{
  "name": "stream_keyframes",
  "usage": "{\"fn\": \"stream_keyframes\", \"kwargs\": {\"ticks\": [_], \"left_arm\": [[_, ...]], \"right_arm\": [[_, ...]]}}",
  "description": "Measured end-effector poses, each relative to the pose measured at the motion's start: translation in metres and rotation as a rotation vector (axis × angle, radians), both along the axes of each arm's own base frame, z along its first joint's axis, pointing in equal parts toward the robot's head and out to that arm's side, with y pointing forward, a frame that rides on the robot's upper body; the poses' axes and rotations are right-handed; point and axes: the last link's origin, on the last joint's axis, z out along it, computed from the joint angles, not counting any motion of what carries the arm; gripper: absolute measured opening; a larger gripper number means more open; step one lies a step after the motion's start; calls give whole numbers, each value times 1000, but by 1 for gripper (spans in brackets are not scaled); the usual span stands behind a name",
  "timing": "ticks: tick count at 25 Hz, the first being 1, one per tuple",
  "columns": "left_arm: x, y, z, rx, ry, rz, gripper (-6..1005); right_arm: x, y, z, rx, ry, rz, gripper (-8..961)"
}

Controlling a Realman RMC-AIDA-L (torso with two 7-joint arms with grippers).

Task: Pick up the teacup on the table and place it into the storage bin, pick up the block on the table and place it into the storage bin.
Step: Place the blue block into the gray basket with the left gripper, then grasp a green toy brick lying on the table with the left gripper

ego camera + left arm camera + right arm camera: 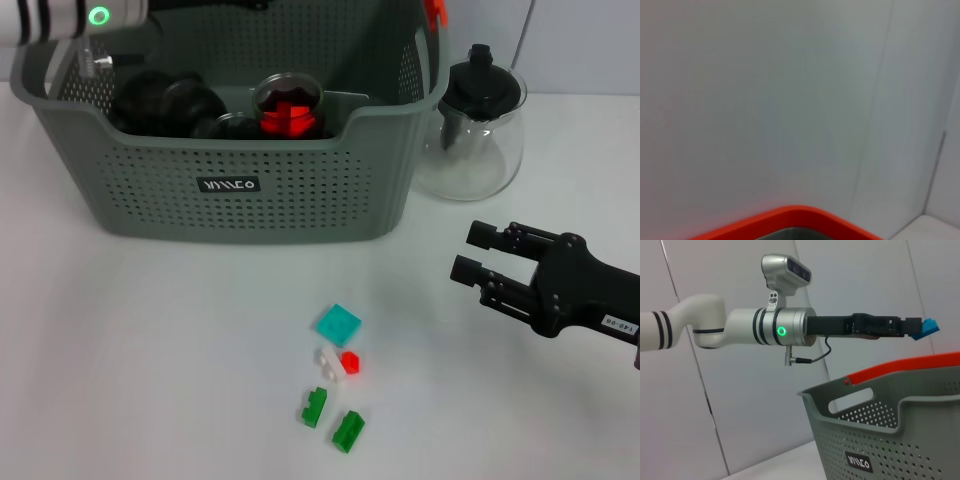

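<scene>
Fingers [912, 332] of the left gripper [920, 330] are closed on a blue block [930, 327], held high above the storage bin [250, 215], over its open top. In the head view only the left arm's wrist with its green light shows at the bin's far left corner. Inside the bin a teacup [289, 105] with something red in it sits beside dark objects [165, 102]. The right gripper [468, 252] hovers low over the table [150, 350] to the right, its two fingers spread and empty, pointing toward the bin; on the table lie the loose blocks: a teal one [338, 323], a white and red pair [341, 361] and two green ones [332, 419]. A glass teapot [475, 125] stands just beside the bin's right end.
</scene>
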Motion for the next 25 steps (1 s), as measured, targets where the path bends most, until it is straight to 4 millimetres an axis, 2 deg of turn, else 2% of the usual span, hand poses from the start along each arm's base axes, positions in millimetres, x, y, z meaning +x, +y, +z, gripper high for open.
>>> {"fn": "stream_keyframes", "kwargs": {"ticks": [5, 11, 13, 16, 20, 22, 25], "left_arm": [[-2, 4, -10, 41, 40, 32, 413], [-6, 1, -4, 62, 15, 33, 608], [-7, -7, 1, 65, -30, 19, 637], [-15, -29, 13, 65, -138, -27, 680], [-54, -87, 29, 85, -287, -173, 737], [-82, -122, 24, 86, -298, -235, 766], [-110, -156, 7, 85, -254, -291, 759]], "right_arm": [[0, 1, 0, -2, -3, -3, 557], [1, 1, 1, 2, -1, -8, 557], [1, 2, 1, 3, -1, -9, 556], [0, 2, 1, 5, 1, -9, 556], [-1, 3, 1, 8, 1, -7, 556], [-1, 4, 1, 10, -1, -9, 556], [-1, 6, 0, 11, -7, -15, 556]]}}
